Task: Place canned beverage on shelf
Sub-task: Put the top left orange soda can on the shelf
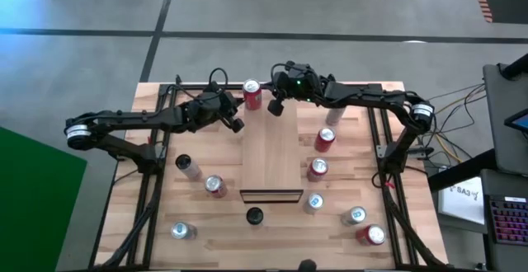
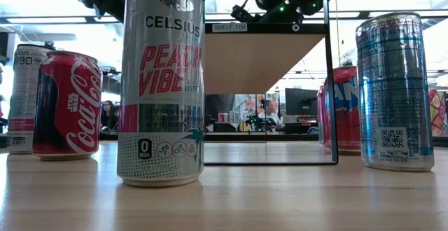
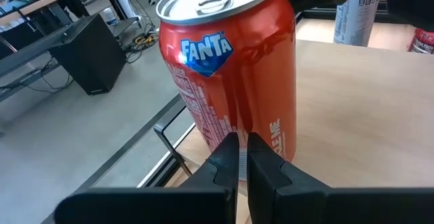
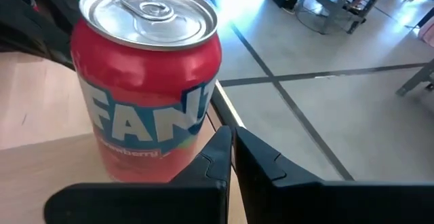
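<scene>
Planked tabletop (image 1: 206, 239) strewn with cans, red Fanta can (image 1: 252, 94) stood upright at far end of shelf (image 1: 270, 152), flanked by left end effector (image 1: 235, 124) and right end effector (image 1: 275, 106), both pressed together, nothing held.

green mat (image 1: 37, 194) left of table; keyboard (image 1: 510, 218) right.

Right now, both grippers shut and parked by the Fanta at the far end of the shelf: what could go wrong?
1. The Fanta can stands near the far edge of the shelf; a nudge could tip it off.
2. The left gripper and right gripper flank it closely and might collide.
3. With fingers shut, neither can grasp without opening first.
</scene>
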Tool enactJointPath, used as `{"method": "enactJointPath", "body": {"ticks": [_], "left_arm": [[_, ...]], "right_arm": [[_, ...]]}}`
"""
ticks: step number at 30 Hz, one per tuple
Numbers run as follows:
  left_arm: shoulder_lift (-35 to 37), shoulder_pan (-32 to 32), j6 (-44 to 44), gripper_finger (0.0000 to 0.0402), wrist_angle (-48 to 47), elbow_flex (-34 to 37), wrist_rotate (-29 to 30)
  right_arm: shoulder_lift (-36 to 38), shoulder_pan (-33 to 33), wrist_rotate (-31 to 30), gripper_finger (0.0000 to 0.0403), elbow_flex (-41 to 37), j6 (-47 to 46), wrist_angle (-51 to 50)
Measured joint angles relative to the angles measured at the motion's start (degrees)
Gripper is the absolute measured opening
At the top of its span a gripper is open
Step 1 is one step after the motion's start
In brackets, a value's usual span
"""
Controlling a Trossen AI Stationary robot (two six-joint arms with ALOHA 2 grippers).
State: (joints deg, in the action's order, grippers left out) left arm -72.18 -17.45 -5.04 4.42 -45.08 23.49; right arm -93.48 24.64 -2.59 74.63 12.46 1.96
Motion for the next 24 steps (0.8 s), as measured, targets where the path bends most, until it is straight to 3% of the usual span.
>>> {"method": "enactJointPath", "body": {"ticks": [9, 24], "left_arm": [[0.0, -0.4, -0.7, 0.0000, 0.9, 0.0, 0.0], [-2.3, -1.0, -0.4, 0.0000, 3.0, 0.0, 0.0]], "right_arm": [[0.2, -0.6, 4.3, 0.0011, 0.0, 0.6, -1.0], [2.3, -1.8, 4.5, 0.0011, 0.0, 2.3, -5.9]]}}
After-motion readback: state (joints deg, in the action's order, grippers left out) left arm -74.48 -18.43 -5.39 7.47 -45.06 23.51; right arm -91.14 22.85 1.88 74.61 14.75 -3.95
